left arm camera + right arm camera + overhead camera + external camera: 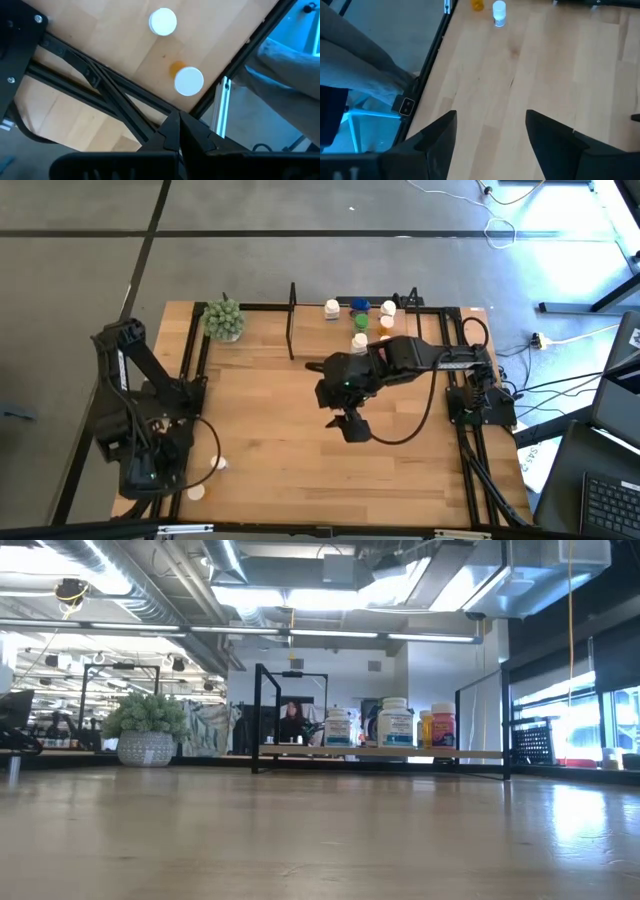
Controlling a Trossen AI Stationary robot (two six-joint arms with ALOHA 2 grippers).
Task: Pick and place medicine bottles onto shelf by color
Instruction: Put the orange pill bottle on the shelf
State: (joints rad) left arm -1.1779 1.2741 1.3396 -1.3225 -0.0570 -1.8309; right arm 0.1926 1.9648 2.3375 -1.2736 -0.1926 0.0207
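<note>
Over the middle of the table, the right gripper (352, 426) hangs with its jaws spread wide and nothing between them, its wrist view looking across bare wood toward two bottles still waiting near the table's front left corner. So this reads as a pause between placements: the arm is empty and pointed at the next pick.

Those two are the white bottle (498, 12) and the orange bottle (477, 5), standing just beside each other close to the black edge rail. From overhead they sit right by the left arm's base, well apart from everything else.

Back on the shelf (310, 340), between its black end frames, the sorted bottles cluster toward the right end: white, blue, green and orange show from above, and the level view adds a pink-red one at the far right.

Moving at the front left, the left gripper (179, 131) is clenched tight on nothing and looks down on the same two white caps.

Next, I judge, the left arm must open, drop over one cap and close without knocking its neighbour.

Hard to read: the shelf bottles overlap, so their exact count is uncertain, and the orange bottle is cut off at the right wrist picture's edge.
</note>
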